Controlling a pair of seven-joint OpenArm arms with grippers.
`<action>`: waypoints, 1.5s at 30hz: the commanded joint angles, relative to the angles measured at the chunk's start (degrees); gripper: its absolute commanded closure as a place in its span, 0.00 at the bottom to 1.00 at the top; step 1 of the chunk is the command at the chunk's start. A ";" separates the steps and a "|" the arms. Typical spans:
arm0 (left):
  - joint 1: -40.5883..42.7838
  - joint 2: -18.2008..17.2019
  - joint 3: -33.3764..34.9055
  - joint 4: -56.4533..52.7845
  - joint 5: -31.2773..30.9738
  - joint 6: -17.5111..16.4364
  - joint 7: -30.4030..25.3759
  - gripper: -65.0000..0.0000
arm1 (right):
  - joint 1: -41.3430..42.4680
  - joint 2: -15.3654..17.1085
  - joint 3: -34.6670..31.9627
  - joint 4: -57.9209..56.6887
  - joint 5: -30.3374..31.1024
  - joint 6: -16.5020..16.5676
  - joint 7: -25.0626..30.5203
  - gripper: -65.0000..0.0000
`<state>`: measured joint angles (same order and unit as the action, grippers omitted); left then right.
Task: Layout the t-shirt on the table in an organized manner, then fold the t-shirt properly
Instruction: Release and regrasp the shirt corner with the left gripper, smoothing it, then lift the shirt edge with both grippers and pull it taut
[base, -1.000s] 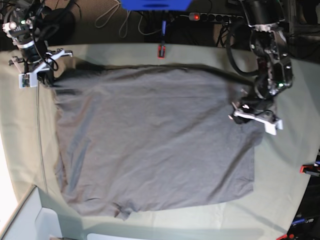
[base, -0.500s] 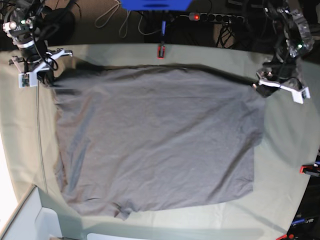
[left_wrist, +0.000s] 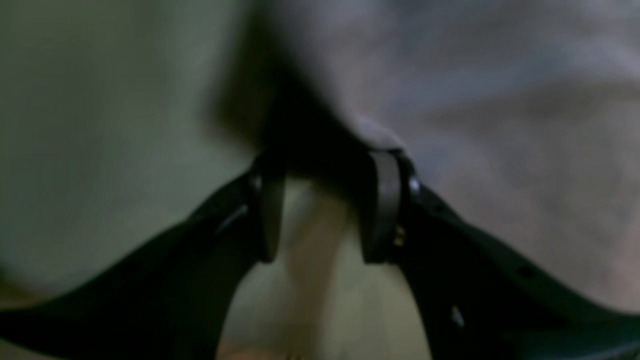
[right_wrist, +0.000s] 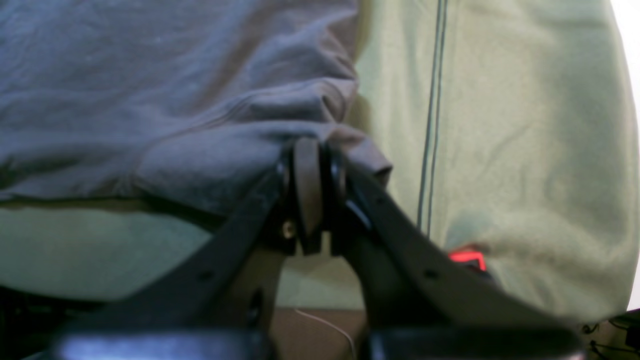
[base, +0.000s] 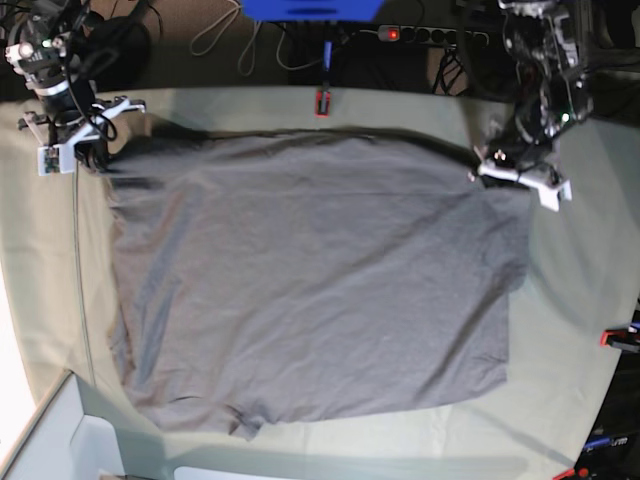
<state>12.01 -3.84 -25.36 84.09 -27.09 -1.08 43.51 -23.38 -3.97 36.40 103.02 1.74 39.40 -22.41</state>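
The t-shirt (base: 310, 280) lies mostly flat on the table (base: 570, 330), unfolded. My right gripper (right_wrist: 312, 192) pinches one far corner; my left gripper (left_wrist: 322, 210) gapes empty at the other.

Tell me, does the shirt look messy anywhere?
Mostly flat, but the t-shirt has a small crumpled flap sticking out at its near edge, and the corner pinched by the right gripper is bunched into folds.
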 joint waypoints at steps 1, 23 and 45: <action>-0.54 -0.52 0.44 0.78 -0.21 -0.02 -0.30 0.63 | -0.05 0.41 0.21 0.85 0.68 0.60 1.54 1.00; -0.71 0.63 -5.98 4.56 -0.21 -0.02 -0.47 0.63 | -0.05 0.49 0.21 0.85 0.68 0.60 1.54 1.00; -7.04 -0.34 -6.59 -6.42 0.23 -0.02 -0.65 0.68 | 0.04 0.67 0.21 0.85 0.68 0.60 1.54 1.00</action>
<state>5.67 -3.68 -31.88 77.01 -26.79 -1.06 43.22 -23.38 -3.79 36.45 103.00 1.76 39.40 -22.44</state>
